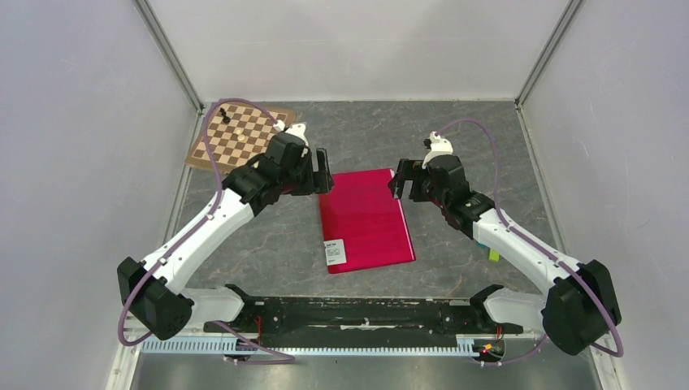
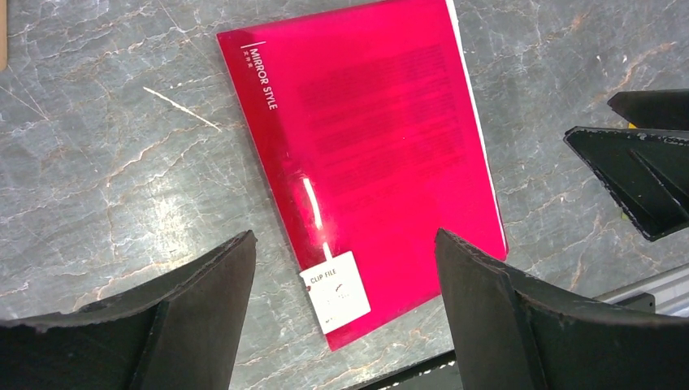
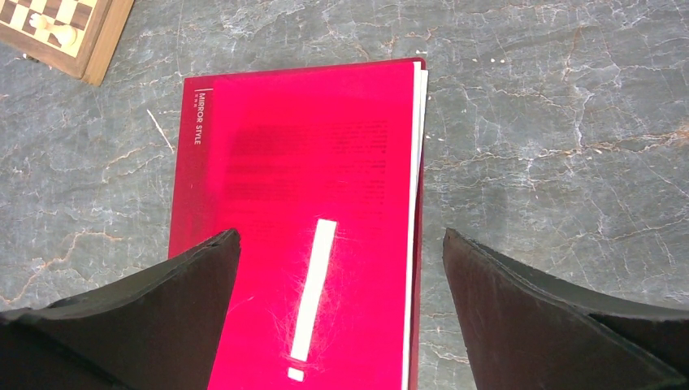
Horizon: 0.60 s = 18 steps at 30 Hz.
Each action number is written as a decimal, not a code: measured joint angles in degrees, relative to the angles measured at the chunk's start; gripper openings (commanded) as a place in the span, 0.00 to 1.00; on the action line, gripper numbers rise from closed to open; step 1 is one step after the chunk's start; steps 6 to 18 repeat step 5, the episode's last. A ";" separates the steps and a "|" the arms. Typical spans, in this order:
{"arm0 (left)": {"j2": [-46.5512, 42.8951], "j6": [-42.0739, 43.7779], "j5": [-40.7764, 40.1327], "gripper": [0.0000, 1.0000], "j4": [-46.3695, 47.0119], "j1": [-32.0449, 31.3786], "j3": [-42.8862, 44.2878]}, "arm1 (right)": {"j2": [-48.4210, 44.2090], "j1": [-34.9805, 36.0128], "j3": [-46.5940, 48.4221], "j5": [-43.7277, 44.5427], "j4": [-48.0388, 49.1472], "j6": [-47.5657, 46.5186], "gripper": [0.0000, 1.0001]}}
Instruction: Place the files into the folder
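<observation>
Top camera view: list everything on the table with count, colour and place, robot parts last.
folder: one, red, closed, table centre
files: count unclear, white, edges showing along folder's side
label: one, white, folder's near corner
chessboard: one, brown-and-white, far left
chess pieces: a few seen, black and pale, on chessboard
table: one, grey marbled
left gripper: one, black, open, by folder's far left corner
right gripper: one, black, open, by folder's far right corner

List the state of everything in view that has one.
folder: closed, flat on table
files: inside folder, white edge showing along one side
left claw: open, empty, at folder's far left corner
right claw: open, empty, at folder's far right corner
chessboard: flat, far left, few pieces on it
</observation>
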 measured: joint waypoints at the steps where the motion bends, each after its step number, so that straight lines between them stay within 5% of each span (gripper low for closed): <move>1: 0.00 -0.02 0.00 0.87 0.00 0.00 -0.13 | -0.02 0.00 0.00 0.00 0.00 -0.02 0.98; 18: -0.11 -0.02 0.00 0.88 0.00 0.00 -0.44 | -0.17 0.00 0.00 0.02 -0.02 -0.02 0.98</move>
